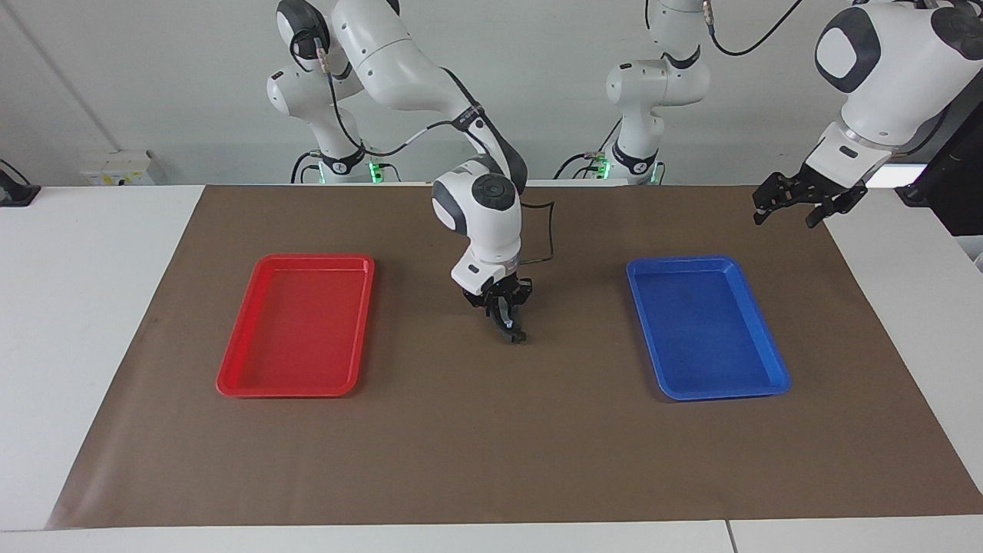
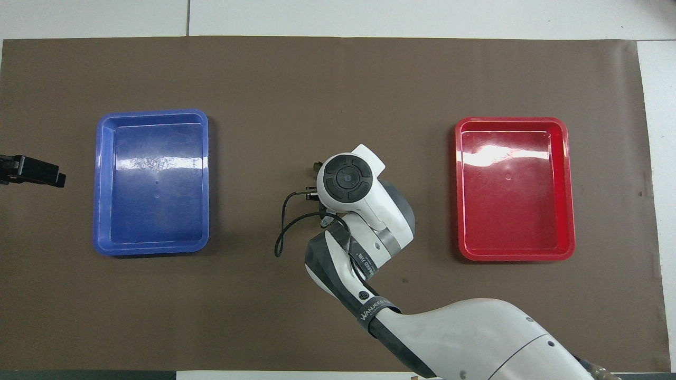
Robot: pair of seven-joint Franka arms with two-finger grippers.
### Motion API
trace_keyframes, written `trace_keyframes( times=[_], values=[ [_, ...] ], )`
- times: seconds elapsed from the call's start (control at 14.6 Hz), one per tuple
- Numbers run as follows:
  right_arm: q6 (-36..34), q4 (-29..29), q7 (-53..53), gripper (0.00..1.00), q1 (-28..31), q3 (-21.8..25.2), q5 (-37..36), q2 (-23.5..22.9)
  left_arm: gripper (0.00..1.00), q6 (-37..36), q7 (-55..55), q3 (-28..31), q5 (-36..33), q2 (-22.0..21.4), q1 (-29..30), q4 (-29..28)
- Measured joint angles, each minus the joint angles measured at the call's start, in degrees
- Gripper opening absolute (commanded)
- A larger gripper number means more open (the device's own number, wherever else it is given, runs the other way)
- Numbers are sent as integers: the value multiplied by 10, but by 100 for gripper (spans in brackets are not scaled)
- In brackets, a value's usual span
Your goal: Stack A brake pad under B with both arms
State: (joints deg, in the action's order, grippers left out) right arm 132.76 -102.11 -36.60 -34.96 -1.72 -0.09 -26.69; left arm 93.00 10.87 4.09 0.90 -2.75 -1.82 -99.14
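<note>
My right gripper [image 1: 515, 332] points down at the middle of the brown mat [image 1: 491, 445], between the two trays, with its fingertips shut just above the mat. A small dark piece shows at those tips; I cannot tell whether it is a pad. Seen from overhead, the right arm's wrist [image 2: 346, 178] covers the gripper and the spot under it. Neither the A brake pad nor B shows as a distinct thing in either view. My left gripper [image 1: 799, 204] hangs open and empty in the air over the mat's edge at the left arm's end, beside the blue tray; it also shows at the overhead view's edge [image 2: 33, 172].
An empty red tray [image 1: 230, 380] lies toward the right arm's end of the mat and an empty blue tray [image 1: 772, 361] toward the left arm's end. White tabletop surrounds the mat. A black cable [image 2: 282, 232] loops beside the right wrist.
</note>
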Motion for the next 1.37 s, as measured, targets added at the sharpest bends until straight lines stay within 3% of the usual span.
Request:
trace_keyframes(
  times=[0.48,0.55,0.69,0.82,1.03,1.37],
  values=[
    [12,-7,0,6,-2,-1,0,0,99,2,1,-1,-1,0,0,0],
    [12,-7,0,14,-2,-1,0,0,99,3,1,-1,-2,0,0,1],
    [13,-7,2,40,-2,-1,0,0,99,3,2,-1,-5,0,0,6],
    [24,-14,8,54,-2,-1,0,3,99,3,2,-1,-6,0,0,10],
    [39,-28,13,99,-2,-1,0,8,100,2,2,-2,-6,0,0,13],
    [38,-30,22,99,-2,-1,0,9,100,1,2,-2,-6,1,0,9]
  ],
)
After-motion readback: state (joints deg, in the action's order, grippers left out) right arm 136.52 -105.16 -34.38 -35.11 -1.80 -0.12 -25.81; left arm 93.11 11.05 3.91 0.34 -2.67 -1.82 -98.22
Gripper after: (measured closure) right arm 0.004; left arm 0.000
